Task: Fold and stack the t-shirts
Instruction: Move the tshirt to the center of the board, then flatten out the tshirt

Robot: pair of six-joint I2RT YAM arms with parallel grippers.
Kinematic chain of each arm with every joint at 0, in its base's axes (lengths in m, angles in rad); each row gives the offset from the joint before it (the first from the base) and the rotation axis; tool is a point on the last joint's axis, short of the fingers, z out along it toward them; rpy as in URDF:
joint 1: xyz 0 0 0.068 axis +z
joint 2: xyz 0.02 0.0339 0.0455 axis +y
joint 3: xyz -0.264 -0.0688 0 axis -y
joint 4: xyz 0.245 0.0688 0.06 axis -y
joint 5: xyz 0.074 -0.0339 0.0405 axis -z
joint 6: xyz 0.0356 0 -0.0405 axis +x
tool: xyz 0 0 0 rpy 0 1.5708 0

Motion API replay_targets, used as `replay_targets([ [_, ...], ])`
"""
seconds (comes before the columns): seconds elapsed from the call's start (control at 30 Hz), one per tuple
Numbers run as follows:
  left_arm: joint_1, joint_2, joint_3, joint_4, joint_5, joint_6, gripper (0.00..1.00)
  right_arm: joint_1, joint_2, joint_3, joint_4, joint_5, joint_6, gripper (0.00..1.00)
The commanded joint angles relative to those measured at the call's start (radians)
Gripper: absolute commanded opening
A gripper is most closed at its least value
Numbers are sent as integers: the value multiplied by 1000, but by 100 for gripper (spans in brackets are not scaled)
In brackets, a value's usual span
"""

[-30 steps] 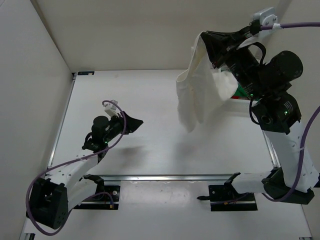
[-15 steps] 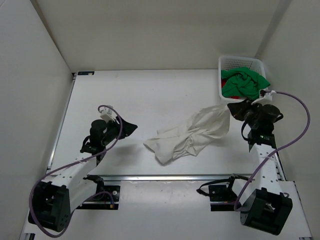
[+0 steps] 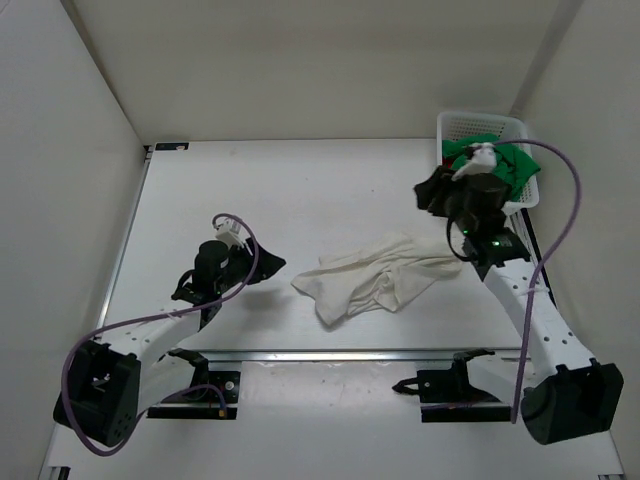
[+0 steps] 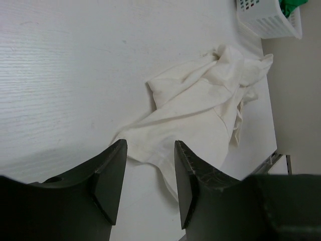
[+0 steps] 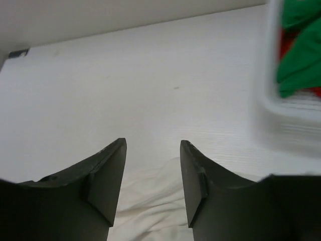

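Observation:
The white t-shirt [image 3: 375, 277] lies crumpled on the table right of centre; it also shows in the left wrist view [image 4: 200, 108] and at the bottom of the right wrist view [image 5: 160, 211]. The green t-shirt [image 3: 500, 160] and a bit of the red t-shirt [image 5: 288, 42] sit in the white mesh basket [image 3: 480, 122] at the back right. My left gripper [image 3: 268, 263] is open and empty, just left of the white shirt. My right gripper [image 3: 432, 190] is open and empty, raised above the shirt's right end, next to the basket.
The basket's blurred rim [image 5: 286, 118] is close to my right gripper's right side. White walls enclose the table at the back and sides. A metal rail [image 3: 330, 355] runs along the near edge.
My right gripper carried the white shirt down from the air, laid it on the table, let go and rose. My left gripper moved slightly down.

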Motion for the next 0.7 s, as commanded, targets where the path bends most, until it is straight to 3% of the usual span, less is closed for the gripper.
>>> replay_targets([
  [0.0, 46, -35, 0, -9, -2, 8, 53, 234, 34, 42, -135, 224, -103, 44],
  [0.03, 59, -36, 11, -35, 15, 20, 54, 299, 55, 13, -113, 181, -88, 38],
  [0.07, 93, -35, 49, -49, 30, 40, 55, 327, 86, 5, -82, 74, -83, 26],
  [0.13, 157, -3, 109, -136, 67, 68, 54, 507, 177, -16, -34, 11, -53, 3],
  [0.17, 162, 3, 132, -151, 95, 56, 54, 607, 242, -1, -30, 13, -71, 0],
  [0.27, 224, 0, 110, -96, 167, -13, 54, 810, 429, 83, -40, 56, -111, 0],
  [0.37, 292, -21, 103, -95, 199, -35, 53, 925, 567, 146, 10, 87, -134, 2],
  [0.5, 371, -58, 120, -121, 243, -44, 53, 971, 708, 207, 33, 130, -140, 8],
  [0.67, 337, -72, 126, -115, 212, -44, 53, 964, 811, 267, 24, 207, -142, 18],
])
